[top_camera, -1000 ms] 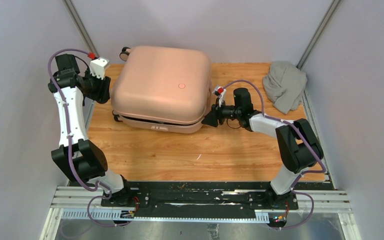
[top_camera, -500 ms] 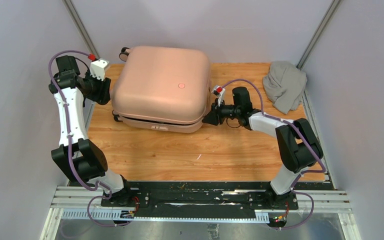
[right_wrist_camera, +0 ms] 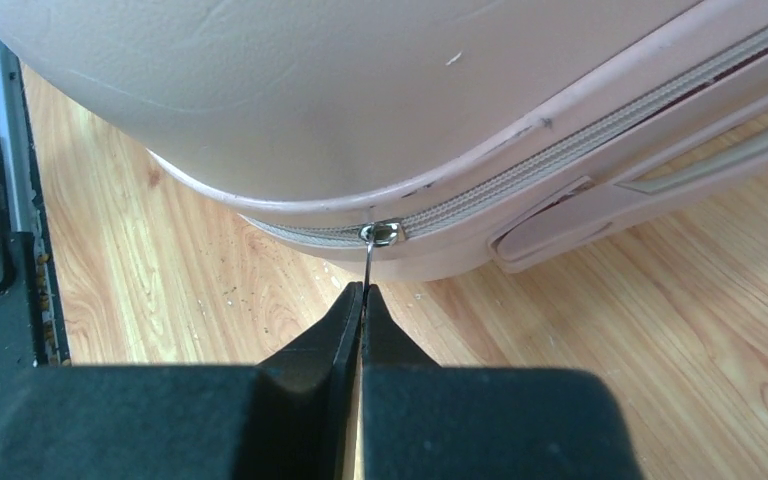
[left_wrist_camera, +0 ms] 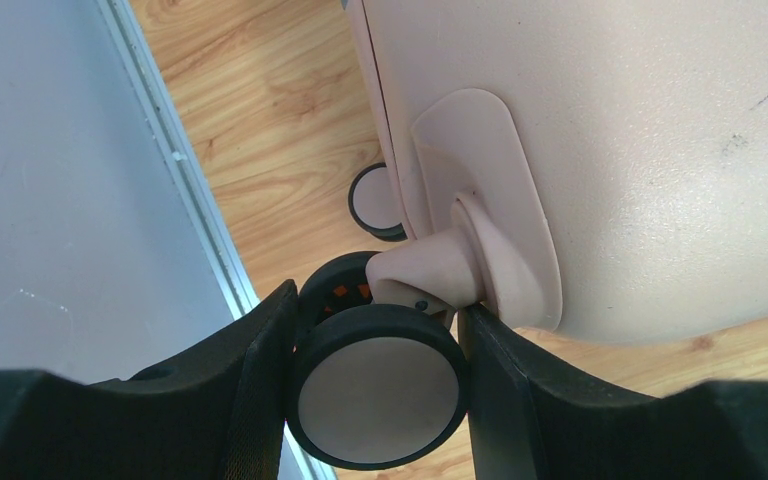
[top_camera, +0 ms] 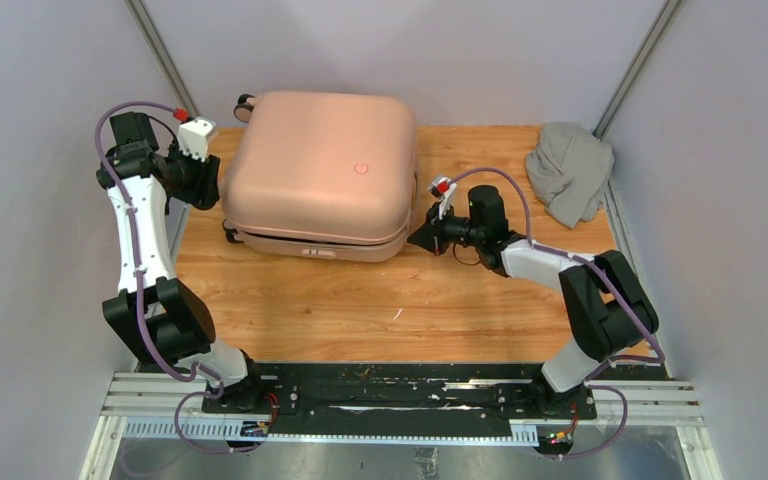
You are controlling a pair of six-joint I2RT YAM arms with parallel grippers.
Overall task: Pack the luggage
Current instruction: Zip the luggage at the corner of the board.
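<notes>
The pink suitcase (top_camera: 320, 170) lies flat, far on the bench (top_camera: 360, 310). The closed right tool (right_wrist_camera: 362, 292) pinches the zipper pull (right_wrist_camera: 371, 262) at its near right corner; the zip (right_wrist_camera: 480, 198) runs leftward. The left tool (left_wrist_camera: 375, 330) clamps a caster wheel (left_wrist_camera: 378, 400).

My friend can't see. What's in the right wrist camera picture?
The right gripper is pinched shut on the thin metal zipper pull of the pale pink luggage, at its rounded corner. The luggage lies on a wooden table.
</notes>
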